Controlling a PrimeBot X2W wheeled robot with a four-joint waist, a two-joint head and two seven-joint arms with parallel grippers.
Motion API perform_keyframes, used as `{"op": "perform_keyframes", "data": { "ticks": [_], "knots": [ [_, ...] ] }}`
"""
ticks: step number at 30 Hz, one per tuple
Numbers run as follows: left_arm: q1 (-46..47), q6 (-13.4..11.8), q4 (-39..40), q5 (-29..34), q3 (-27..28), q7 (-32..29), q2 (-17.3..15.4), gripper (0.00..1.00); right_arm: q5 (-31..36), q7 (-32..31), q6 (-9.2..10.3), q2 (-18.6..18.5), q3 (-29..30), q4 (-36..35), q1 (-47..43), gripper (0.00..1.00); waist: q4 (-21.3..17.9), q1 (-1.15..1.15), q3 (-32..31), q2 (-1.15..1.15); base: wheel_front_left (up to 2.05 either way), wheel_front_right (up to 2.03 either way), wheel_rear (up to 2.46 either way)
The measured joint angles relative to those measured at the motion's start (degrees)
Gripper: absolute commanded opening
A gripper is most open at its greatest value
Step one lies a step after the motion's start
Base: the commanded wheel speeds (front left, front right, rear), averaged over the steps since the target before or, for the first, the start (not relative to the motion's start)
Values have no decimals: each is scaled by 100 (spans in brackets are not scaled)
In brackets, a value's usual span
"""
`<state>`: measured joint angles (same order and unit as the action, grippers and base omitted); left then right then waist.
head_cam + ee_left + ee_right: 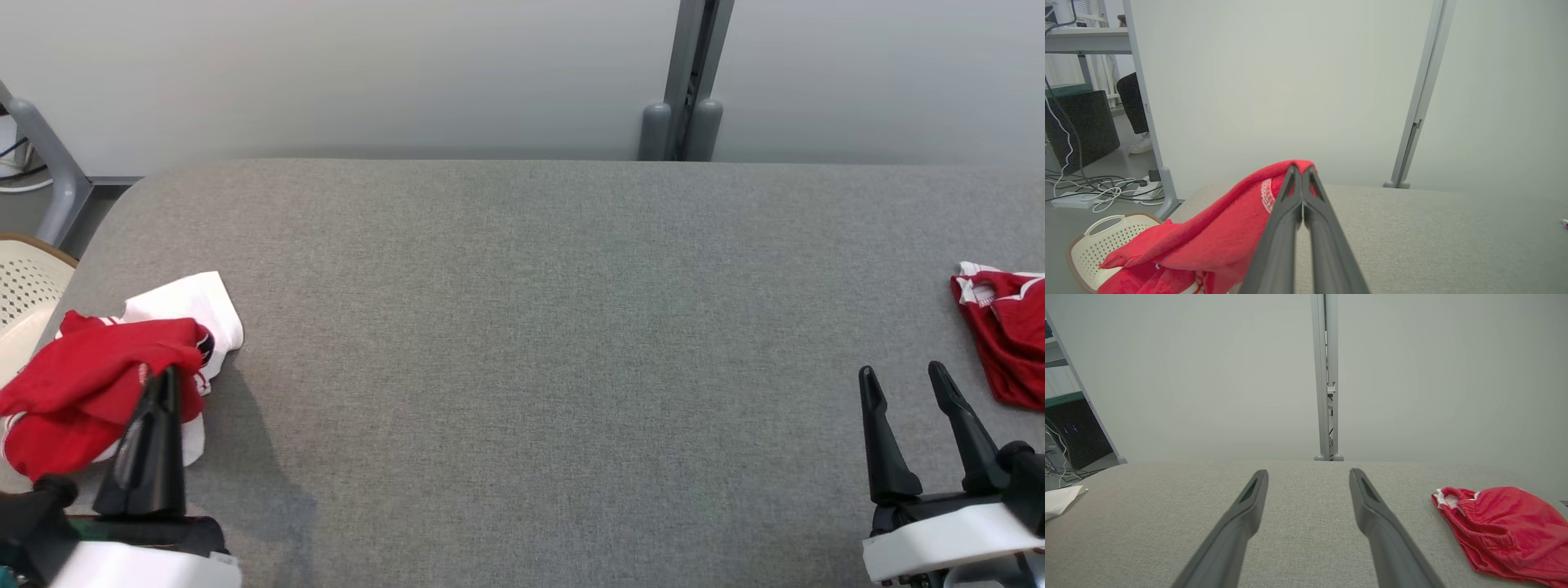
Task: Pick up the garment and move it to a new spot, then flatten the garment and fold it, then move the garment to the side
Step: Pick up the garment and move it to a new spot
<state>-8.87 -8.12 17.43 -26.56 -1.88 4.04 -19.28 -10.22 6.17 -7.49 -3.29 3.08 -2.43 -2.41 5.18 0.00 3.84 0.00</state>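
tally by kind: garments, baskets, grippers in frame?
Garments: 3 (red-and-white garment, white garment, red shorts)
Baskets: 1 (cream basket)
Grippers: 2 (left gripper shut on the red-and-white garment, right gripper open)
Total: 6

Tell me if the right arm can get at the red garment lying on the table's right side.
Probably yes: the right tool is open and empty, the red garment lies close beside it, and just grey table surface lies between them.
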Motion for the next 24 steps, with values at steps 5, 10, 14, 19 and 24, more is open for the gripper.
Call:
{"op": "perform_keyframes", "data": {
  "ticks": [5, 10, 14, 19, 24],
  "knots": [
    [310, 204, 267, 96, -582, -156, 107, 0, -44, 25, 0, 16, -47, -65, 133, 100, -143, 0, 217, 0, 0, 0, 0],
    [1195, 474, 227, 191, -1151, -248, 332, 0, -70, 93, 0, 27, -104, -118, 364, 100, -367, 0, 547, 0, 0, 0, 0],
    [2023, 768, 10, 260, -1582, -316, 524, 0, -141, 237, 0, 41, -181, -113, 618, 100, -649, 0, 861, 0, 0, 0, 0],
    [2975, 1131, -366, 404, -2201, -495, 812, 0, -367, 466, 0, 42, -391, 27, 855, 100, -1108, 0, 1269, 0, 0, 0, 0],
    [3776, 1325, -708, 563, -2676, -591, 1073, 0, -609, 701, 0, 41, -527, 287, 1102, 100, -1588, 0, 1691, 0, 0, 0, 0]
  ]
}}
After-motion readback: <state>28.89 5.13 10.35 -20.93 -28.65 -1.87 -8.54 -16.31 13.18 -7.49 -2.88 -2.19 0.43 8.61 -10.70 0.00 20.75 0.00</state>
